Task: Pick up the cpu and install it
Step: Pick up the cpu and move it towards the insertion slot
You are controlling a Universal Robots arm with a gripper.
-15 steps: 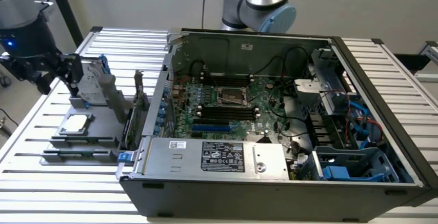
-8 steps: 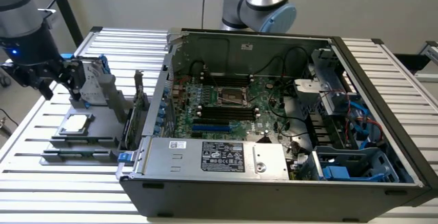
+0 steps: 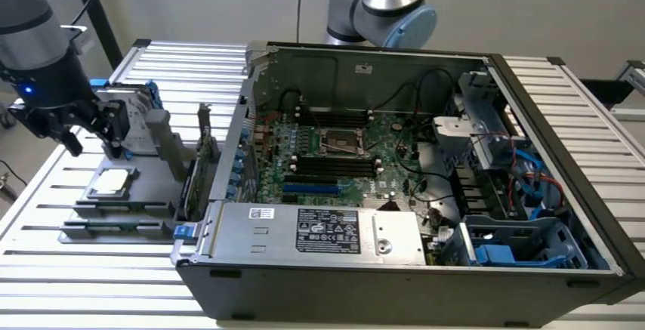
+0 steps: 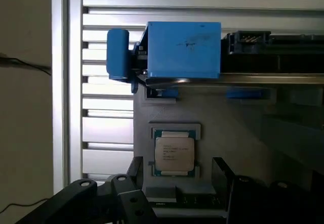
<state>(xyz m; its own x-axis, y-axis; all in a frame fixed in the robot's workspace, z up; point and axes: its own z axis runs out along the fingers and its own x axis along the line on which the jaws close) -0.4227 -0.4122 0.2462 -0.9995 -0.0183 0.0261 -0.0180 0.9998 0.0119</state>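
The cpu (image 3: 112,182) is a small flat square chip with a silver-grey top, lying in a recess of the grey fixture plate (image 3: 101,228) at the exterior view's left. My gripper (image 3: 95,147) hangs open a little above and behind it, nothing between its black fingers. In the wrist view the cpu (image 4: 174,153) lies in its frame just ahead of my gripper (image 4: 172,204), with a finger (image 4: 96,201) off to each side of it. The motherboard's empty socket (image 3: 343,143) sits in the middle of the open computer case (image 3: 403,285).
A silver hard drive with a blue bracket (image 4: 182,49) stands on the fixture just beyond the cpu. An upright card (image 3: 205,152) stands between the fixture and the case wall. A second arm (image 3: 388,5) rises behind the case. Slatted metal table (image 3: 91,277) surrounds everything.
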